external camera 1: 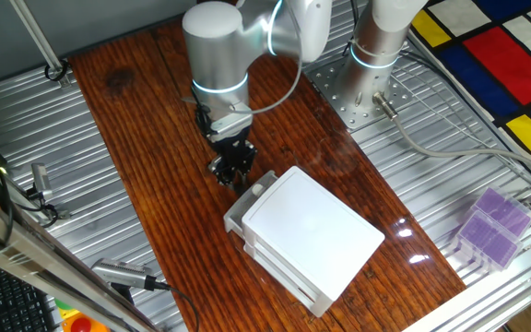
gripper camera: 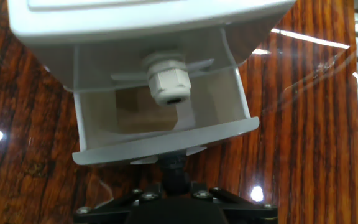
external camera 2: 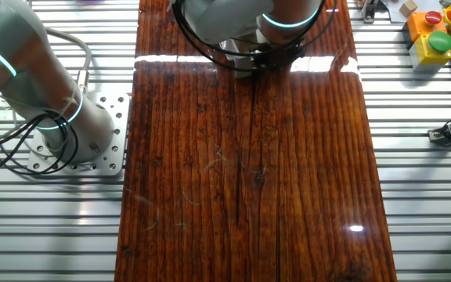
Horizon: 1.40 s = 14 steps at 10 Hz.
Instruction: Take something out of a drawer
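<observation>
Seeing the drawer [gripper camera: 166,142] pulled partway out of the white two-drawer unit [external camera 1: 312,231], with its front wall sticking clear of the housing and its inside lying open to the hand view. Judging the opening step as done, or nearly so.

Finding the something [gripper camera: 167,79] not yet lifted: a pale, roundish lump resting inside the open drawer, near the back and partly under the unit's top edge. Touching nothing but the drawer, as far as can be told.

Hovering the claw [external camera 1: 232,173] just in front of the drawer, low over the wooden surface [external camera 1: 155,138], right at the drawer's front wall where the knob would be. Keeping the claw mostly closed, with its dark base and a dark stub at the drawer front showing in the hand view, and the claw looking small in the fixed view. Holding the lump, certainly not.

Getting nothing about the drawer from the other fixed view, which is showing only the arm, bare wood and a bit of the pale unit.

Leaving most of the real work undone, by this reading: clearing the front wall, reaching down into the drawer, closing on the lump and lifting it out. Possibly needing the drawer pulled further first, since the lump is sitting close under the housing.
</observation>
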Each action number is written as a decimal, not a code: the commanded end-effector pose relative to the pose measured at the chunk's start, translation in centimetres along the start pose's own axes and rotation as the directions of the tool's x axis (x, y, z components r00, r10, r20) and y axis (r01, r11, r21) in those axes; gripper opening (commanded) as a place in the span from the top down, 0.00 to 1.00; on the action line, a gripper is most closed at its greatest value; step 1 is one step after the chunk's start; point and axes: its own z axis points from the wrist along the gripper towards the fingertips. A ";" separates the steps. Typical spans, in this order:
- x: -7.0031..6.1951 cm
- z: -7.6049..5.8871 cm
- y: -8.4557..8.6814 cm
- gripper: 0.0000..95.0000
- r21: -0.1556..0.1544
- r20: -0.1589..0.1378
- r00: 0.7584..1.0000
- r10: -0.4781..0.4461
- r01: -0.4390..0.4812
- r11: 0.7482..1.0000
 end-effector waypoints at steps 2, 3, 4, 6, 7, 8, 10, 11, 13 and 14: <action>0.5 -0.2 -0.1 1.00 0.000 -0.005 1.000 -0.005 0.005 1.000; 0.8 -0.4 -0.2 1.00 -0.002 -0.007 1.000 -0.007 0.007 1.000; 1.0 -0.5 -0.2 1.00 -0.004 -0.006 1.000 -0.007 0.007 1.000; 1.4 -0.8 -0.2 1.00 -0.006 -0.014 1.000 -0.011 0.011 1.000; 1.6 -0.8 -0.1 1.00 -0.006 -0.013 1.000 -0.012 0.012 1.000; 1.7 -0.7 -0.1 1.00 -0.006 -0.013 1.000 -0.011 0.011 1.000; 2.0 -0.6 -0.1 1.00 -0.007 -0.018 1.000 -0.012 0.012 1.000; 2.1 -0.6 -0.1 1.00 -0.007 -0.018 1.000 -0.012 0.012 1.000; 2.4 -0.7 0.0 1.00 -0.008 -0.020 1.000 -0.015 0.014 1.000; 2.5 -0.8 0.0 1.00 -0.008 -0.021 1.000 -0.017 0.017 1.000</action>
